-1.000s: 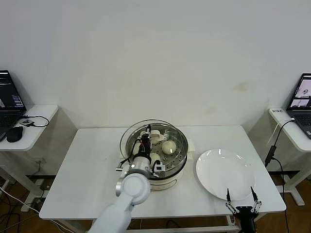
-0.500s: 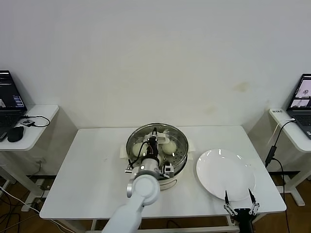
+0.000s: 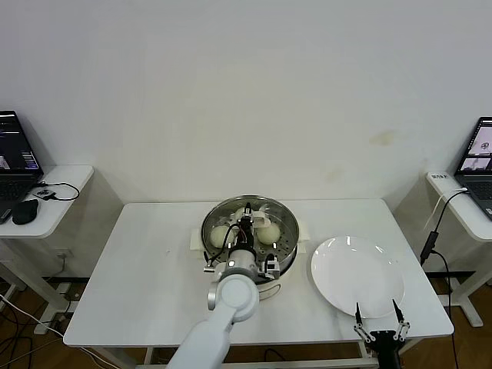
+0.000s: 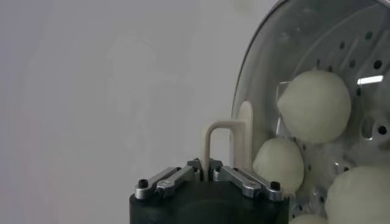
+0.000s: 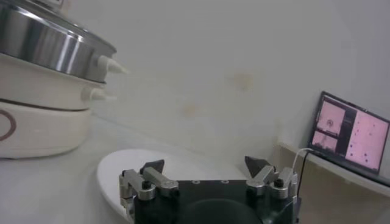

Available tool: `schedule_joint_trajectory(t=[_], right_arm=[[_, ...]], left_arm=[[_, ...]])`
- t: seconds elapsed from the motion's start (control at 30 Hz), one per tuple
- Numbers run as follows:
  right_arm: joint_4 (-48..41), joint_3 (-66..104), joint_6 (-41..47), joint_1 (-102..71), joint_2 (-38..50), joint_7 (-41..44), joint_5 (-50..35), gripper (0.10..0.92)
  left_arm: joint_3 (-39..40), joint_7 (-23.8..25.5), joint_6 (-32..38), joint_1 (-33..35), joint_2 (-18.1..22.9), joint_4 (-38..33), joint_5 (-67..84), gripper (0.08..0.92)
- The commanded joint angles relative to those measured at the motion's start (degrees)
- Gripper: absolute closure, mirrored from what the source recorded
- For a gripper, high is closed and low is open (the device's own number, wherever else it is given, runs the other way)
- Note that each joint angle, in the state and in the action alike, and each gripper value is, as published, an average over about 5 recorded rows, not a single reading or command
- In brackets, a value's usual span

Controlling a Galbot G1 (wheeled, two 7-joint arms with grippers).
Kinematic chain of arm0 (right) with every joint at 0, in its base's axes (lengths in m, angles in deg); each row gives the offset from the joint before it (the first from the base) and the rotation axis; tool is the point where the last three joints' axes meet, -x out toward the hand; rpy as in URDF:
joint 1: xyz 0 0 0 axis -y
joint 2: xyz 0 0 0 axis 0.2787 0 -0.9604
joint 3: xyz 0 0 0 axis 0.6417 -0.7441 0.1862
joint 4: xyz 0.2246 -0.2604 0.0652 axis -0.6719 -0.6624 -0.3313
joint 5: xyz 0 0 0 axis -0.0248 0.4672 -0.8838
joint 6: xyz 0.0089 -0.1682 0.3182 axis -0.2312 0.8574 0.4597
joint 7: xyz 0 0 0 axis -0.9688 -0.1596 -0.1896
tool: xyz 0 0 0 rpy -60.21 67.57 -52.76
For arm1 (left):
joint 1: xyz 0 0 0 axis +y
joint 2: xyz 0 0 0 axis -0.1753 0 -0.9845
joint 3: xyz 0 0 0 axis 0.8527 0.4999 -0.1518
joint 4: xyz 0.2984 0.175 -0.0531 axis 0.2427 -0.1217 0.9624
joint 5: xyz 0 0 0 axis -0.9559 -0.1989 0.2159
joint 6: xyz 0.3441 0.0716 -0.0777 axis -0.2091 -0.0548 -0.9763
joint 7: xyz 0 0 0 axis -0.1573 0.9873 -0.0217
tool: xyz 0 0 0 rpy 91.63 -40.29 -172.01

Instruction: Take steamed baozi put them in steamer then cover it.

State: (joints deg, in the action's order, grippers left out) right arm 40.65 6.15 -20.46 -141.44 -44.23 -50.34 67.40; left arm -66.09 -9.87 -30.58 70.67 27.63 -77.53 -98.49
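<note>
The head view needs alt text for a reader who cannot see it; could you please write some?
The left hand grips the handle of the glass cover sitting on the steamer, with baozi visible inside. An empty white plate lies right of it, and the right hand waits open at the table's near edge.

No text, label, brand or number can be read anywhere.
</note>
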Motion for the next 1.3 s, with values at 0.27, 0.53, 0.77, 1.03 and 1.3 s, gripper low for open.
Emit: schedule_joint_trajectory(t=[0.27, 0.53, 0.77, 1.03, 1.3], right_arm=[[-0.5, -0.4, 0.0, 0.2, 0.1, 0.2, 0.1, 0.203], [-0.8, -0.5, 0.0, 0.3, 0.1, 0.2, 0.1, 0.203], [-0.9, -0.9, 0.1, 0.2, 0.0, 0.3, 0.2, 0.202], [-1.0, -1.1, 0.1, -0.1, -0.1, 0.3, 0.3, 0.203], [-1.1, -1.8, -0.6, -0.5, 0.2, 1.4, -1.6, 0.203]], left_arm=[[0.0, -0.5, 0.1, 0.5, 0.4, -1.0, 0.3, 0.859], [0.3, -0.6, 0.3, 4.1, -2.4, -8.9, 2.2, 0.665], [0.4, -1.2, 0.8, 9.3, -5.6, -16.9, 4.0, 0.448], [-1.7, -2.6, 1.8, 18.3, -12.2, -29.3, 9.6, 0.229], [-15.1, -22.9, 10.4, 34.4, -19.4, -39.4, 52.0, 0.177]])
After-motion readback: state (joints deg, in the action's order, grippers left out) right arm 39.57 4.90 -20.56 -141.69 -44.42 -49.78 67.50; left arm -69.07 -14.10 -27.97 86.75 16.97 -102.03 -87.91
